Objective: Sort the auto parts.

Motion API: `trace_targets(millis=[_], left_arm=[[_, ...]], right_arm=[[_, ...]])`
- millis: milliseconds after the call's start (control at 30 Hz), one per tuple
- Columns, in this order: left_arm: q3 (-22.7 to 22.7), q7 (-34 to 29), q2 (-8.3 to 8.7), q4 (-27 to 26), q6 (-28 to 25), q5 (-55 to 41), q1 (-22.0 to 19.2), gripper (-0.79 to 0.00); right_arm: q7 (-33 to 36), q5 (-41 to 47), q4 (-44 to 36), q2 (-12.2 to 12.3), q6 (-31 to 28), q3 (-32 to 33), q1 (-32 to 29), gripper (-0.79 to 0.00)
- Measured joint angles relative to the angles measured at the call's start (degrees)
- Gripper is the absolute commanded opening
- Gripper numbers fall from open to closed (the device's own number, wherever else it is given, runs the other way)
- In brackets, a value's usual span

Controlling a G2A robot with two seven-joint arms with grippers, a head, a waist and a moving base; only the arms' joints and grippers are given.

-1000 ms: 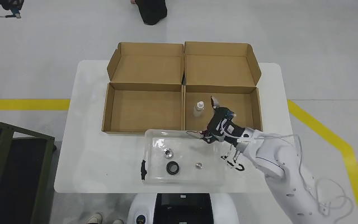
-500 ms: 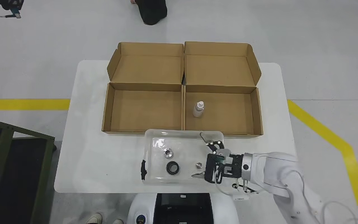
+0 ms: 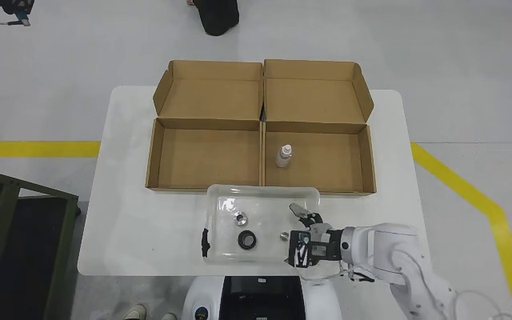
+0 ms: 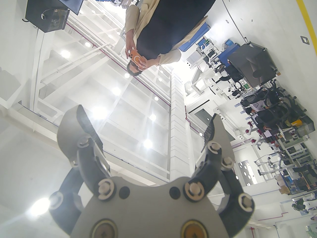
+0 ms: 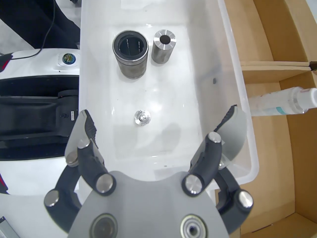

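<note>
My right gripper point(image 3: 298, 234) hangs over the right end of the translucent white plastic bin point(image 3: 264, 189), low in the middle of the top view. Its fingers are spread wide with nothing between them.

What matters for the next move is the small round silver part with a centre stud point(image 5: 142, 118). In the top view this part point(image 3: 283, 235) lies just left of my fingertips, on the bin floor and in line with the gap between them. One finger is toward the top of the frame and the other toward the bottom. From my right wrist camera, the right gripper point(image 5: 159, 112) looks along the bin with the part just ahead of it, slightly nearer one finger than the other. The part looks round from above and sits flat, so I judge no wrist turn is needed, only a short advance and descent.

Further left in the bin stand two upright cylinders, well clear of my fingers. One is a dark-rimmed hollow steel sleeve point(image 3: 248, 239) and the other a plain steel cylinder with a black hole point(image 3: 238, 217). A white plastic bottle point(image 3: 283, 154) lies in the right brown cardboard box point(image 3: 336, 164), above the bin in the frame.

My left gripper point(image 4: 147, 115) is also wide open and empty, and it faces the room beyond the table. I judge the right arm to be much the nearer.
</note>
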Motion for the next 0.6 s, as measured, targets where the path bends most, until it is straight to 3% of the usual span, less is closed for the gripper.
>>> trace_targets(millis=[333, 600], left_arm=[[0.00, 0.00, 0.00, 0.00, 0.00, 0.00, 0.00, 0.000], [0.00, 0.00, 0.00, 0.00, 0.00, 0.00, 0.00, 0.000]], right_arm=[[3.28, -3.39, 0.43, -0.08, 3.41, -4.38, 1.18, -0.148], [5.46, -4.28, 2.43, -0.21, 4.10, -7.12, 3.31, -0.212]])
